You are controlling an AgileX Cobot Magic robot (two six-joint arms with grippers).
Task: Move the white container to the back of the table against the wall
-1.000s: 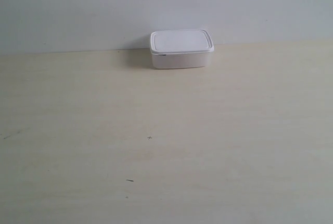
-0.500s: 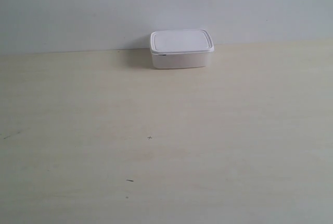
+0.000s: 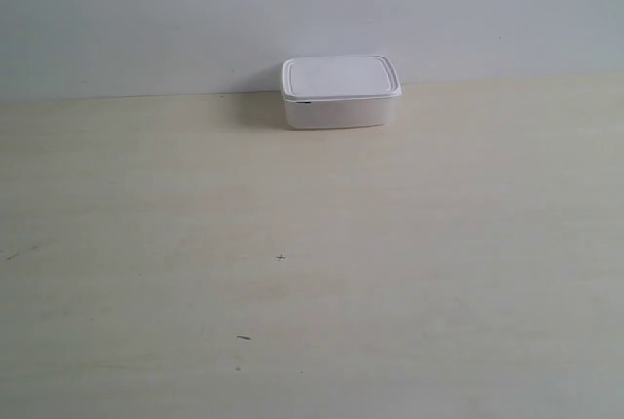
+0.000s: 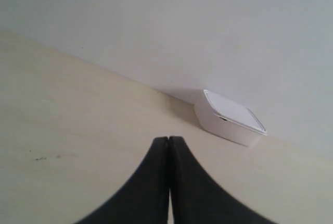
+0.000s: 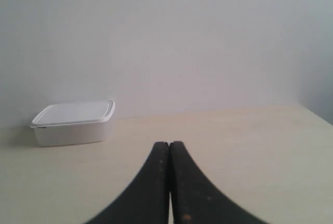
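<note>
The white container (image 3: 340, 92) stands with its lid on at the back of the table (image 3: 312, 263), its rear side at the wall (image 3: 312, 10). Both wrist views show it too: the container (image 4: 229, 118) and the container (image 5: 73, 123), each well beyond the black fingers. My left gripper (image 4: 168, 139) is shut with nothing in it, its fingers pressed together. My right gripper (image 5: 169, 144) is likewise shut and empty. Neither arm shows in the exterior view.
A few tiny dark specks (image 3: 281, 258) mark the pale wood-grain top. In the right wrist view the table's far side edge (image 5: 315, 113) shows beside a grey corner of the wall.
</note>
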